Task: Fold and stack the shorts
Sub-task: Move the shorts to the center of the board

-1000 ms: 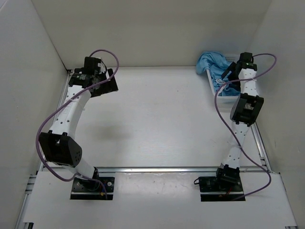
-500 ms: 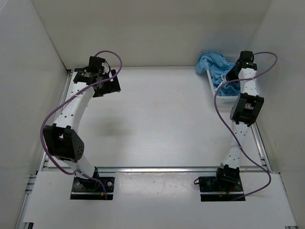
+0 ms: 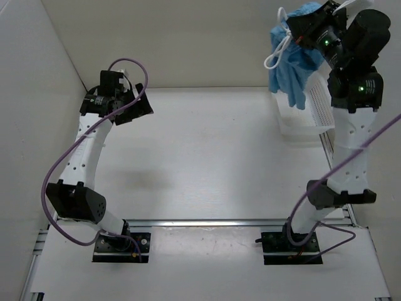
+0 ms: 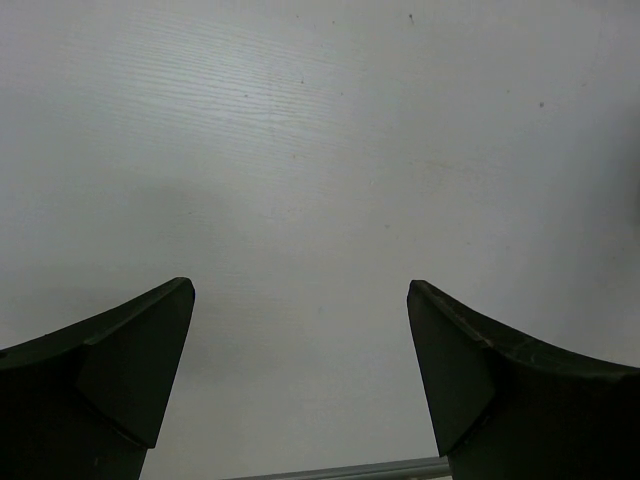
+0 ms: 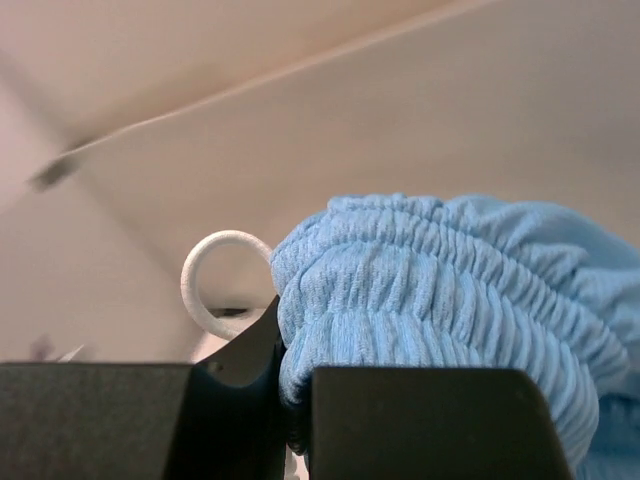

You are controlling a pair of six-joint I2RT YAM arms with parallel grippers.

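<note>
At the tabletop's (image 3: 200,157) two o'clock corner, your right tool (image 3: 299,28) is pinching the gathered waistband of the blue shorts (image 3: 291,69). They are hanging in the air beside the white basket (image 3: 316,106), drawstring (image 3: 276,56) dangling. Your left tool (image 3: 135,106) is hovering at ten o'clock, jaws spread and empty. The pick-up looks to be in hand. Next comes laying the shorts flat mid-tabletop for folding.
</note>
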